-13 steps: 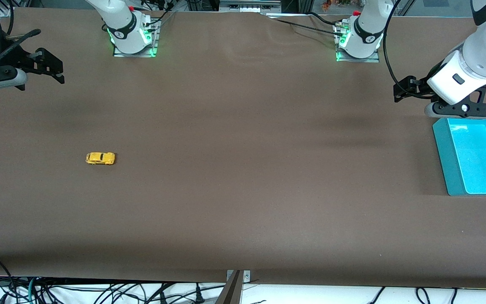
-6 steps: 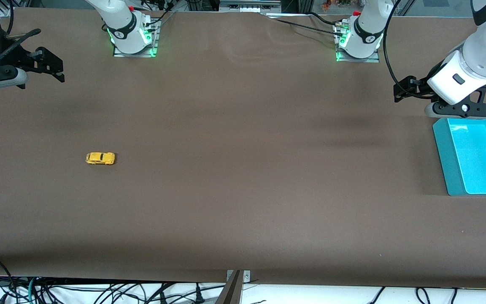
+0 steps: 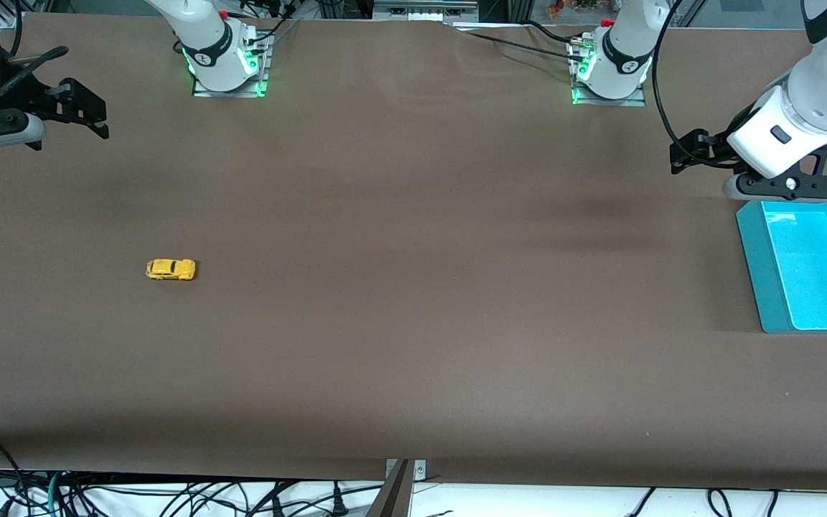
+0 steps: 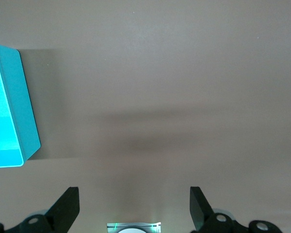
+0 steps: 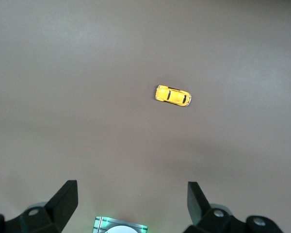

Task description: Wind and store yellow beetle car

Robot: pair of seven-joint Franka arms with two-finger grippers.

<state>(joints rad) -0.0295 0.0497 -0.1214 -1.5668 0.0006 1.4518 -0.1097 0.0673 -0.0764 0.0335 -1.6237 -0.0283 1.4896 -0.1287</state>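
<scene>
The yellow beetle car (image 3: 170, 269) stands on its wheels on the brown table toward the right arm's end, with nothing touching it. It also shows in the right wrist view (image 5: 173, 95), well clear of the fingers. My right gripper (image 3: 89, 115) hangs open and empty, high over the table's edge at the right arm's end; its own view (image 5: 131, 204) shows the jaws wide apart. My left gripper (image 3: 685, 154) hangs open and empty over the table beside the teal bin (image 3: 762, 266), with its jaws wide apart in the left wrist view (image 4: 134, 208).
The teal bin is open-topped and empty, at the left arm's end of the table; its wall shows in the left wrist view (image 4: 26, 111). The two arm bases (image 3: 227, 64) (image 3: 609, 68) stand along the table's edge farthest from the front camera. Cables hang below the edge nearest it.
The right gripper has not moved. The car, the bin and the left arm have not moved.
</scene>
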